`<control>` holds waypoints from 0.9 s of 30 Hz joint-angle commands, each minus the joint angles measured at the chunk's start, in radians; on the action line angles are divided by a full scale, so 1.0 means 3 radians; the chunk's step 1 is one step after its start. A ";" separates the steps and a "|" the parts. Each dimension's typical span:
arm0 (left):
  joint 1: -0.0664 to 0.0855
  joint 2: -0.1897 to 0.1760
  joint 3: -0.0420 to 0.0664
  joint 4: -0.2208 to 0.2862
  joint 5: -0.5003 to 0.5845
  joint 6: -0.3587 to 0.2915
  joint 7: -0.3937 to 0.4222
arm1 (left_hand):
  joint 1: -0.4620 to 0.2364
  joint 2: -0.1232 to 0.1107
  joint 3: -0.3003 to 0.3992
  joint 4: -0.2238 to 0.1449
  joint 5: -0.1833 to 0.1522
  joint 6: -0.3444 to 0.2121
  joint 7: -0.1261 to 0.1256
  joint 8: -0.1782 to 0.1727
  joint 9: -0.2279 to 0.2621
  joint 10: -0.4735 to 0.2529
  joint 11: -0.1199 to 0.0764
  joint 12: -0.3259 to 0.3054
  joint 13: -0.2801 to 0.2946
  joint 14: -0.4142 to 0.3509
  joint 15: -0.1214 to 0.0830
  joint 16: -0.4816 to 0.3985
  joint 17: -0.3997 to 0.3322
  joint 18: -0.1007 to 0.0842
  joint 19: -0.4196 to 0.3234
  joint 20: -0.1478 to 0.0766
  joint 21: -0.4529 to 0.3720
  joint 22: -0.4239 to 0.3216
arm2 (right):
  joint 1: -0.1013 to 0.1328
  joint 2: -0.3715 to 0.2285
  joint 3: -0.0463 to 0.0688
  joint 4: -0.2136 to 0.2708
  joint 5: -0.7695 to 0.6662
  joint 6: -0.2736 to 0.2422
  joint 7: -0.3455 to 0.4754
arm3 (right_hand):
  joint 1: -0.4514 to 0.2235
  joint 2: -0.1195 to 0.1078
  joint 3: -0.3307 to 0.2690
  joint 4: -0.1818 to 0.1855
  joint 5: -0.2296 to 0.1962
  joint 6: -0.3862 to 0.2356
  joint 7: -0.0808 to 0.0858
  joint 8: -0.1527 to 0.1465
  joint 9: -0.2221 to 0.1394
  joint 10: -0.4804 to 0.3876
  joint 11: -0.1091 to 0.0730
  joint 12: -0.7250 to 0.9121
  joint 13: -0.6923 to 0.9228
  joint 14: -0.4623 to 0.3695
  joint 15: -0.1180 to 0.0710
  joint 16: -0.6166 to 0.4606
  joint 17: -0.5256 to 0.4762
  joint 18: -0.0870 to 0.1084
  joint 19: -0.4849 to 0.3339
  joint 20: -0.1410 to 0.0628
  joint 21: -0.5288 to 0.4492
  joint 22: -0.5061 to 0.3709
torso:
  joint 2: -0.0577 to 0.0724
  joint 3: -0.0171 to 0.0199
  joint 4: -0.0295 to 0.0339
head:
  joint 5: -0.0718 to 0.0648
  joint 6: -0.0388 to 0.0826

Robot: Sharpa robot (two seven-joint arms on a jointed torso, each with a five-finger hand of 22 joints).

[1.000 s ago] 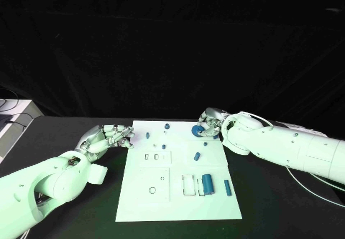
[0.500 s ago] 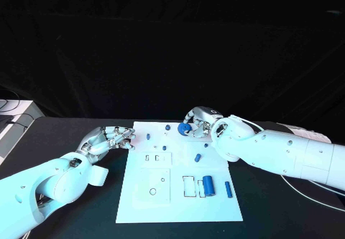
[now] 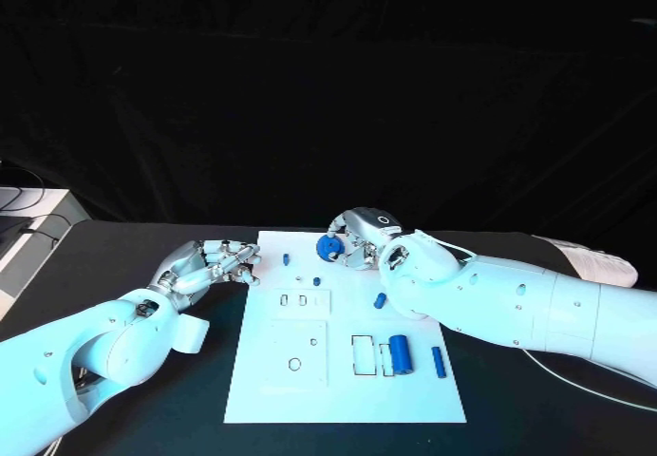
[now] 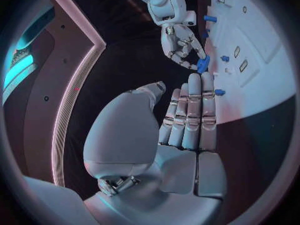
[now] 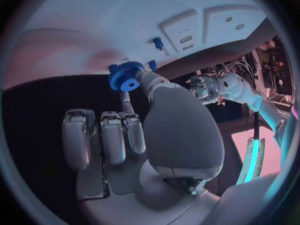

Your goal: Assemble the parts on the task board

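Pinching a blue gear (image 3: 330, 248) over the task board (image 3: 343, 380), the right hand (image 3: 359, 236) aims for a peg, while the left hand (image 3: 208, 265) waits with fingers extended, empty

Both arms reach inward.
Right robot hand (image 3: 359, 239) pinches a gear; left robot hand (image 3: 213, 264) rests with fingers nearly straight, holding nothing.

Black worktop (image 3: 151, 249) spans the scene under everything, matte dark surface. Black curtain backdrop (image 3: 328, 104) hangs behind its far edge, folds faintly visible. White cabinet or box (image 3: 25, 228) sits at the far left edge beside the worktop, with dark cables (image 3: 17, 201) lying on top of it; a thin white cable (image 3: 589, 366) trails over the worktop on the right side.
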 commanded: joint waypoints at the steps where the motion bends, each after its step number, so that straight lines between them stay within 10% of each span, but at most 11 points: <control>1: 0.0000 0.0005 0.0003 0.0012 0.0017 0.0056 0.0031 | 0.0034 -0.0005 0.0020 -0.0001 -0.0006 -0.0014 0.0004 -0.0019 0.0003 -0.0033 0.0001 -0.0018 -0.0002 -0.0023 -0.0008 0.0016 0.0006 0.0005 -0.0017 0.0005 0.0014 0.0005 | -0.0008 0.0049 0.0002 -0.0039 -0.0167 -0.0082 -0.0030 | 0.0000 -0.0009 -0.0014 -0.0003 -0.0009 -0.0003 0.0005 -0.0013 0.0003 0.0349 -0.0028 0.0007 0.0878 0.0295 -0.0014 0.0015 0.0632 -0.0044 0.0190 -0.0004 0.0013 0.0573 | 0.0003 -0.0003 0.0005 | 0.0012 0.0002; 27: 0.0001 0.0009 0.0003 0.0008 0.0018 0.0052 0.0025 | 0.0034 -0.0005 0.0020 -0.0001 -0.0006 -0.0014 0.0004 -0.0019 0.0003 -0.0033 0.0001 -0.0018 -0.0002 -0.0023 -0.0008 0.0016 0.0006 0.0005 -0.0017 0.0005 0.0014 0.0005 | -0.0082 0.0338 -0.0004 -0.0366 -0.0252 0.0040 -0.0031 | 0.0013 -0.0007 -0.0011 -0.0013 -0.0034 -0.0009 0.0007 -0.0017 0.0000 0.0349 -0.0027 0.0007 0.0878 0.0294 -0.0014 0.0014 0.0626 -0.0046 0.0195 -0.0005 0.0021 0.0582 | 0.0001 -0.0009 0.0024 | 0.0032 -0.0016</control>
